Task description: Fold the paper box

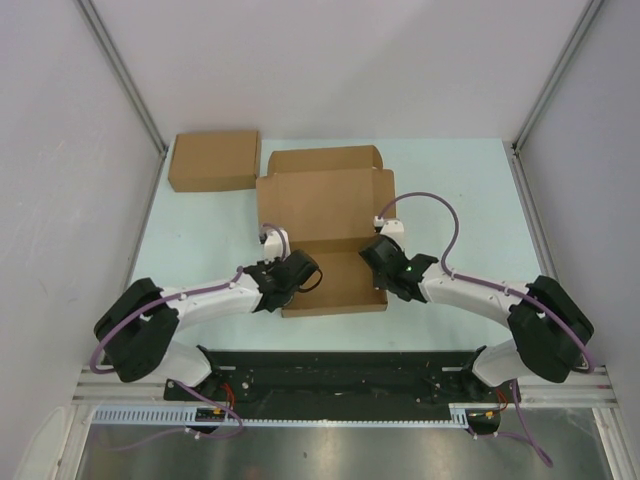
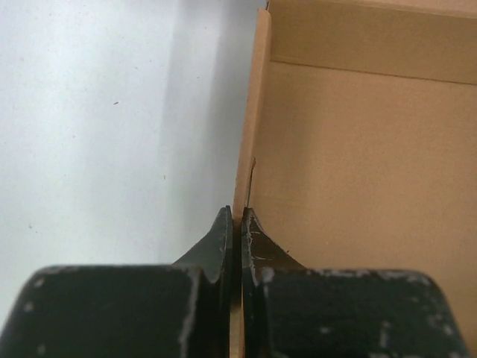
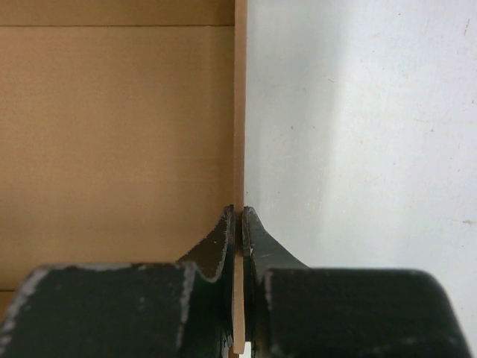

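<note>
1. Pale surface (image 1: pixel 200 230), closed in by grey walls (image 1: pixel 60 150) on three sides.
2. At its middle: paper box (image 1: pixel 320 205), brown, lying open, side walls raised, lid flap spread toward the far edge.
3. Left pincer (image 2: pixel 237 224): narrow, clamped on the left side wall, cardboard edge pinched between the fingertips.
4. Right pincer (image 3: pixel 239 220): equally narrow, gripping the right side wall edge-on.
5. Toward the far left corner, just beside the lid flap without touching it: second flat brown cardboard box (image 1: pixel 214 160).
</note>
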Motion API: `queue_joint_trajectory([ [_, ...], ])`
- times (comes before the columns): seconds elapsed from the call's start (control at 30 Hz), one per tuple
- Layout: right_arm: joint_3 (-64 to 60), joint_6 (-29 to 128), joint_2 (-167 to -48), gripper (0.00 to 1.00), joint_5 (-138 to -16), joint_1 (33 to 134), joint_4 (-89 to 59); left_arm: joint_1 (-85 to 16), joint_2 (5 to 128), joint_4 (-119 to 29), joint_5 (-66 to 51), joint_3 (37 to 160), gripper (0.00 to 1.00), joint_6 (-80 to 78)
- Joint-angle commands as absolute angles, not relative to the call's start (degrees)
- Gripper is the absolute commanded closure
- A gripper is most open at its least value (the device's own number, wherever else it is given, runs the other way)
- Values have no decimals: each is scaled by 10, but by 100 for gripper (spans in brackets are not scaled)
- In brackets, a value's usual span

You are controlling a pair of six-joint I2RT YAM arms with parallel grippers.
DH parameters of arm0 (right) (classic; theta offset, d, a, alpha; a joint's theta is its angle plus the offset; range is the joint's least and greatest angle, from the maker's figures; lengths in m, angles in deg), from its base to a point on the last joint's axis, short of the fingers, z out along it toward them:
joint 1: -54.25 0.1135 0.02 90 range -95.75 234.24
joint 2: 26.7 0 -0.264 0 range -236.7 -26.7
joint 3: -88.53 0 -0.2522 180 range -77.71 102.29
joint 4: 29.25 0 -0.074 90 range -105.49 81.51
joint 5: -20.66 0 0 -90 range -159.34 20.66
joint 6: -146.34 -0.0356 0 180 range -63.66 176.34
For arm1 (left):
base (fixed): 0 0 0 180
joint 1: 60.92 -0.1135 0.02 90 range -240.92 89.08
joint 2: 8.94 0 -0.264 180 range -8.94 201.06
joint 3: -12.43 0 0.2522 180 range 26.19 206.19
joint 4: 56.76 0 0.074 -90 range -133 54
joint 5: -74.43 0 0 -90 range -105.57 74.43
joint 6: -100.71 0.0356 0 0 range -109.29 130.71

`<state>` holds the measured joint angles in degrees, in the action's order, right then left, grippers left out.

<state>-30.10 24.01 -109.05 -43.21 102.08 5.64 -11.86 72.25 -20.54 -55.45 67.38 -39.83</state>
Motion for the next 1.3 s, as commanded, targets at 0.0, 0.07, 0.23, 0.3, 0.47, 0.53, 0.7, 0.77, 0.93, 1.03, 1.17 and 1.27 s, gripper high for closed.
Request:
queue_joint_trajectory([
  [0.0,-287,230,-1109,100,-441,1036,46,-111,713,-229,-563,674,100,-411],
  [0.07,-287,230,-1115,100,-444,1039,41,-109,717,-230,-562,679,100,-411],
  [0.23,-286,222,-1134,100,-451,1051,27,-101,738,-237,-559,685,100,-411],
  [0.3,-286,219,-1148,100,-455,1056,24,-98,746,-241,-559,687,100,-411],
  [0.47,-286,213,-1165,100,-463,1065,12,-94,760,-246,-558,693,100,-412],
  [0.53,-284,213,-1172,100,-467,1066,10,-92,763,-247,-557,694,100,-412],
  [0.7,-285,210,-1178,100,-468,1068,13,-90,768,-247,-558,694,100,-415],
  [0.77,-285,211,-1176,100,-468,1068,16,-90,766,-242,-560,696,100,-416],
  [0.93,-284,215,-1138,91,-452,1064,34,-91,744,-215,-581,701,78,-415],
  [1.03,-284,215,-1116,69,-439,1051,54,-91,716,-206,-594,699,54,-408],
  [1.17,-284,225,-1070,54,-434,1036,67,-92,683,-194,-600,699,40,-404],
  [1.27,-284,229,-1046,44,-434,1029,72,-92,666,-182,-602,700,37,-411],
])
